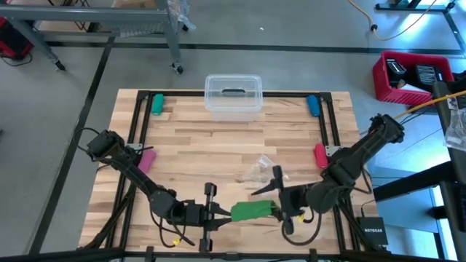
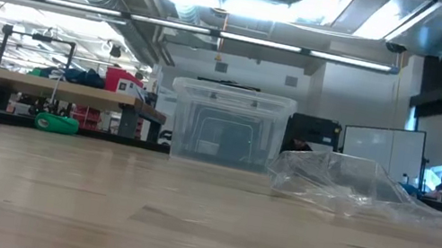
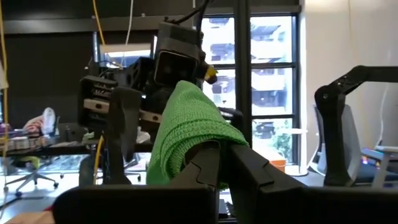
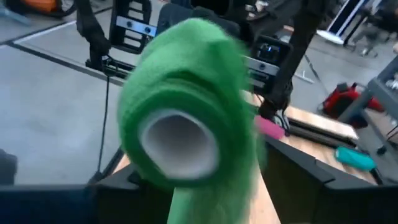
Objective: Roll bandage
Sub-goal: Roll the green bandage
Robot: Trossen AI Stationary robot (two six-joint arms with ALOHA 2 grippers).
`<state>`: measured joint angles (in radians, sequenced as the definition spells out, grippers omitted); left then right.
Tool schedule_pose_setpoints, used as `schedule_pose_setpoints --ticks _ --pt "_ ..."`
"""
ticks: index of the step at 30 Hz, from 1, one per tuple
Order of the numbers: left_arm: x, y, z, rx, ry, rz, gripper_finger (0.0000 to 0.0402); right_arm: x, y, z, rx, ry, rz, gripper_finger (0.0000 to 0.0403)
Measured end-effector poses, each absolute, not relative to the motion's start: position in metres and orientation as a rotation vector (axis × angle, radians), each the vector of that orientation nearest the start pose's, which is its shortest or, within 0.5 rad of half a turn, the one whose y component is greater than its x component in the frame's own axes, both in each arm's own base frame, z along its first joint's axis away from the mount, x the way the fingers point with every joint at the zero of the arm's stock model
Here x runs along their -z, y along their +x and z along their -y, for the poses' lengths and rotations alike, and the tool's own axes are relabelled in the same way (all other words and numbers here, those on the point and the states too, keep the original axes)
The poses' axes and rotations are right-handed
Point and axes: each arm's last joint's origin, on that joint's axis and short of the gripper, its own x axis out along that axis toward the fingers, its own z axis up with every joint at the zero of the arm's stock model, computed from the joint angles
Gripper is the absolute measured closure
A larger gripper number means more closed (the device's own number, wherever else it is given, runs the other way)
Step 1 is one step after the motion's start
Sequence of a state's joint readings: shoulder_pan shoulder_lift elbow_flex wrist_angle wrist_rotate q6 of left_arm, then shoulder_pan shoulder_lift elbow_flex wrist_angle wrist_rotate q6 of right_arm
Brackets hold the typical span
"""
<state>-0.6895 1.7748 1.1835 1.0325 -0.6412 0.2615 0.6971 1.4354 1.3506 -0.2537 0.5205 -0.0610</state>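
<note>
Bandage point(image 1: 253, 211), one bright green soft fabric strip, is held by the left hand only. Left hand point(image 1: 220, 212) is clamped together on one end of the roll; right hand point(image 1: 281, 209) is still closing on the other end, which has a white core. Step in hand: winding. Next move likely calls for turning the roll under tension. Beyond the hands: one clear plastic bag point(image 1: 258, 172), one clear lidded box point(image 1: 233, 97).

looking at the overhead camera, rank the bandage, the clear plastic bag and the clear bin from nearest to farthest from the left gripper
1. The bandage, at the left gripper near the table's front edge.
2. The clear plastic bag, mid-table.
3. The clear bin, at the far edge.
</note>
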Motion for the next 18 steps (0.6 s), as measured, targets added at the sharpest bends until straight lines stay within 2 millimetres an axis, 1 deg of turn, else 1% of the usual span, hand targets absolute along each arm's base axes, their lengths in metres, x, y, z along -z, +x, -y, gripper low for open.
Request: schedule_pose_setpoints --ticks 2,4,6,10,11,12,16,18 --pt "-0.314 0.314 0.237 0.028 -0.012 0.357 0.0391 -0.371 0.259 -0.198 -0.17 -0.302 -0.263 0.0191" --pt "-0.314 0.314 0.237 0.042 -0.023 0.359 0.0391 -0.37 0.261 -0.199 -0.138 -0.358 -0.246 0.0212" --pt "-0.315 0.314 0.238 0.055 -0.033 0.363 0.0391 -0.373 0.261 -0.199 -0.125 -0.395 -0.224 0.0254" --pt "-0.315 0.312 0.241 0.118 -0.041 0.375 0.0391 -0.374 0.262 -0.199 -0.142 -0.477 -0.201 0.0367" --pt "-0.315 0.312 0.242 0.142 -0.039 0.38 0.0391 -0.374 0.262 -0.199 -0.145 -0.508 -0.2 0.0385" --pt "-0.315 0.312 0.242 0.166 -0.037 0.386 0.0391 -0.374 0.262 -0.199 -0.148 -0.54 -0.198 0.039" --pt "-0.316 0.31 0.245 0.223 -0.048 0.398 0.0391 -0.377 0.262 -0.2 -0.149 -0.572 -0.17 0.0382" --pt "-0.315 0.31 0.245 0.234 -0.058 0.394 0.0391 -0.38 0.263 -0.2 -0.147 -0.611 -0.138 0.0392"
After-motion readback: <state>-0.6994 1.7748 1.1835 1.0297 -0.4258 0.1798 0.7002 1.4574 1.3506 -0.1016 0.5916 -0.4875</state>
